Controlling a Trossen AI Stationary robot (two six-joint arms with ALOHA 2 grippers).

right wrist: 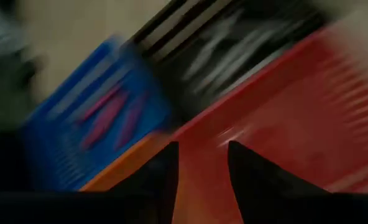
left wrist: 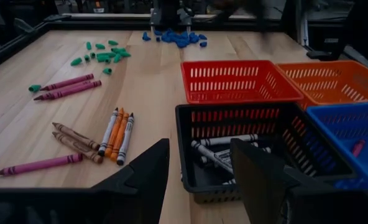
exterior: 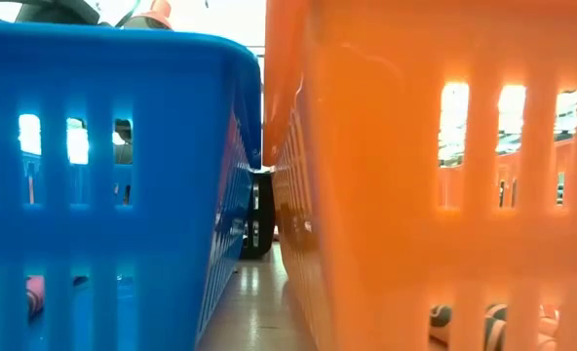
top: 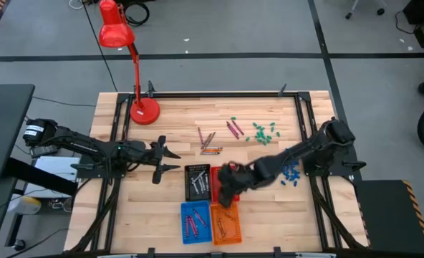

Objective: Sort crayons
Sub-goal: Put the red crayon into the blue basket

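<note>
While the right gripper (top: 230, 188) hangs spread over the red basket (top: 215, 174), loose crayons (top: 210, 147) lie apart.

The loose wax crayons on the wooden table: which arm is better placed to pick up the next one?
Probably the left: its open gripper hovers beside the loose crayons, while the right gripper is over the red basket.

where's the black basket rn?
High view: black basket sits centre-front of the table, touching the red basket on its right, with the blue basket just in front.
</note>
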